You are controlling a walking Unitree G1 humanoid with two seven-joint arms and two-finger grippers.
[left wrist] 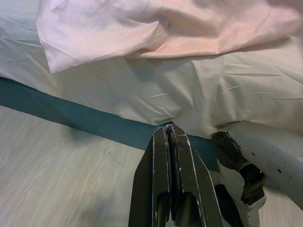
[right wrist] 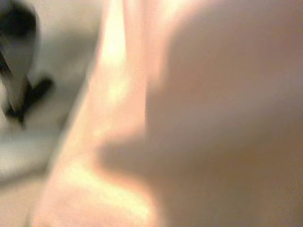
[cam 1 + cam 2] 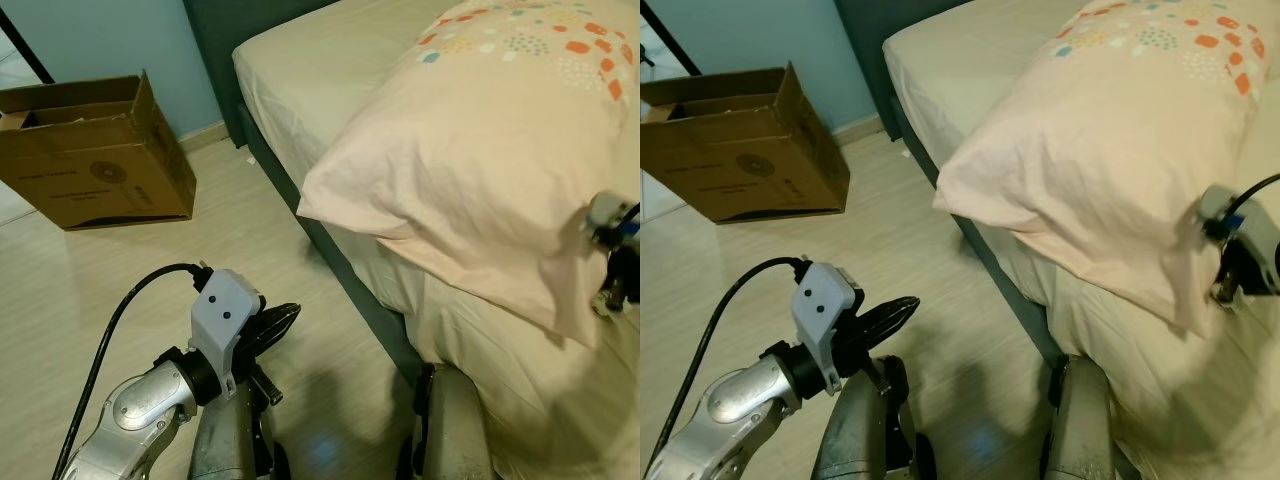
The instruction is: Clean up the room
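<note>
Left pincer [image 1: 169, 142] hanging low above the pale wooden floor [image 3: 250, 260], black fingers pressed together, holding nothing. Right pincer [image 3: 612, 285] touching the pale pink pillow with coloured dots [image 3: 480, 150], finger spacing impossible to tell. Lying on the cream-sheeted bed [image 3: 330, 60], overhanging its edge.

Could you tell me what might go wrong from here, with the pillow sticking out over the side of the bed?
1. The pillow overhangs the bed edge, one corner hanging above the floor; it could slide off if pulled outward.
2. The right hand is at the pillow's near edge and its wrist view is a blur of fabric, so its hold cannot be confirmed.
3. The left hand, shut, hovers low beside the bed frame and might knock it.
</note>
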